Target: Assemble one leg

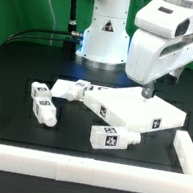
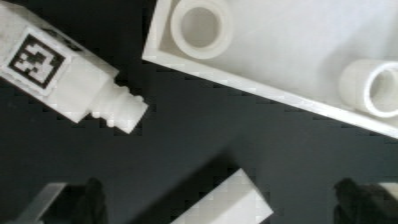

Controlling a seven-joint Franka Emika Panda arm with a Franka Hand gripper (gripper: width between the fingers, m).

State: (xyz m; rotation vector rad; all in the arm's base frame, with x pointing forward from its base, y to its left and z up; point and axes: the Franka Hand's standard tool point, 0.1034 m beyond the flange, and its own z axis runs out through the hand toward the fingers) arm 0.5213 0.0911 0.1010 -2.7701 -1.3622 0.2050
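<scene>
Black tabletop, fenced by a white rail [image 1: 83, 168], is carrying everything you are working with. Nearest the exterior camera, the front leg [image 1: 113, 138] is lying on its side at about six o'clock from the panel [image 1: 133, 110], close to its near edge but apart from it.

You are dealing with a small rigid plastic post. I am judging it light, stiff, smooth enough to slip, and likely to pivot if nudged. You are better off pinching across the flat tagged body than on the narrow ribbed peg end [image 2: 121, 108], which should be left free for a socket [image 2: 199, 30].

A second leg [image 1: 43, 104] is lying at nine o'clock from the panel, well apart. A third leg [image 1: 70, 90] is lying just beside the panel's corner, between nine and ten o'clock; whether it is touching, I cannot tell.

The gripper [image 1: 149, 91] is hovering over the tabletop just off the panel's near right edge, putting the front leg to the left of it, near.

The wrist view is showing the fingers [image 2: 71, 200] spread wide and pinching nothing. It is also showing the leg under the wrist camera [image 2: 63, 68] just beside the panel's edge, not touching. Which of the three legs that is, I cannot tell.
</scene>
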